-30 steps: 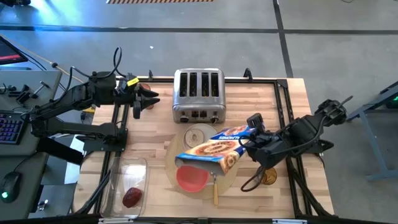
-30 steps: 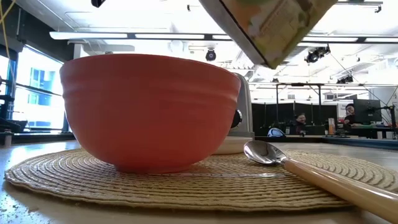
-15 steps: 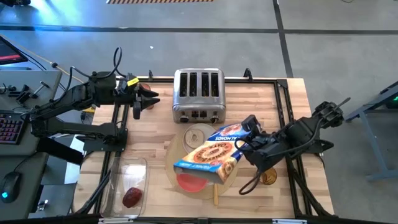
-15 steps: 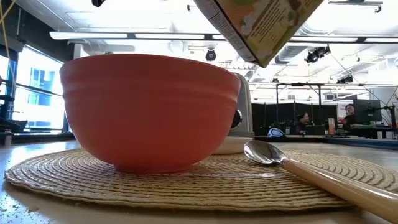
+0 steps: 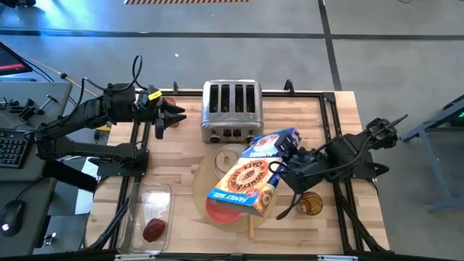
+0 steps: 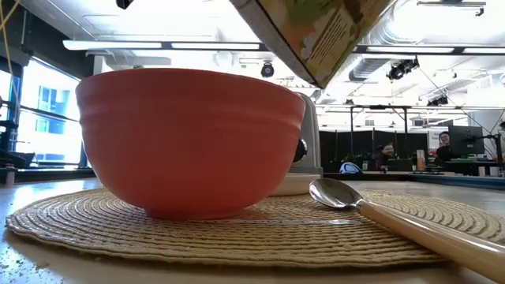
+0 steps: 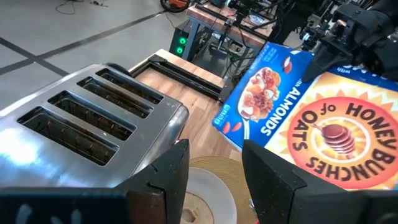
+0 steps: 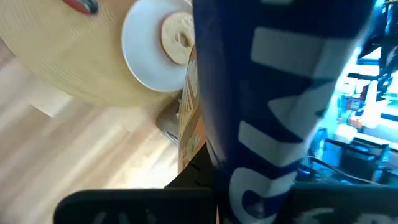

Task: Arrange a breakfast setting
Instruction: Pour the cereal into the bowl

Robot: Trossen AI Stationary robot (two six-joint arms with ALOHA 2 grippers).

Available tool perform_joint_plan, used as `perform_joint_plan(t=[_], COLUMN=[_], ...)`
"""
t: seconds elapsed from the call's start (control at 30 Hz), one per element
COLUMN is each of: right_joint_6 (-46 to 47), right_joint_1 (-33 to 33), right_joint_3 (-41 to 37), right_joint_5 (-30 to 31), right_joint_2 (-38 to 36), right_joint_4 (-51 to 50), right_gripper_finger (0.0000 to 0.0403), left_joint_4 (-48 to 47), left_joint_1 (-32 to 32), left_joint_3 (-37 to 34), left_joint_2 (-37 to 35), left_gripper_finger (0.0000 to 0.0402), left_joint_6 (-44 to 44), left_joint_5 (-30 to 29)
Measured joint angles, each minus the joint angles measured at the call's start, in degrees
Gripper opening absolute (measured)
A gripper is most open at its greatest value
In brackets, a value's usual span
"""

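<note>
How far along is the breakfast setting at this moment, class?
Done: red bowl, spoon and white plate with a bagel half sit on the placemat. In hand: the right gripper tilts a cereal box above the bowl. Left: the dark red fruit lies in the plastic tub.
</note>
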Motion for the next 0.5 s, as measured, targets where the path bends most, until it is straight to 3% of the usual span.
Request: perform_joint_plan(t=[0.5], right_joint_6=[-13.84], right_joint_1=[-0.61], right_joint_3=[0.0], right_joint_5=[6.6], right_joint_2=[3.4], right_joint_4=[0.0], right_gripper_finger=[0.0], left_joint_4=[-0.24], left_joint_1=[0.0], left_joint_3=[0.0], left_joint_2=[0.0], left_gripper_finger=[0.0138], left_joint_6=[0.0], left_joint_5=[-0.02])
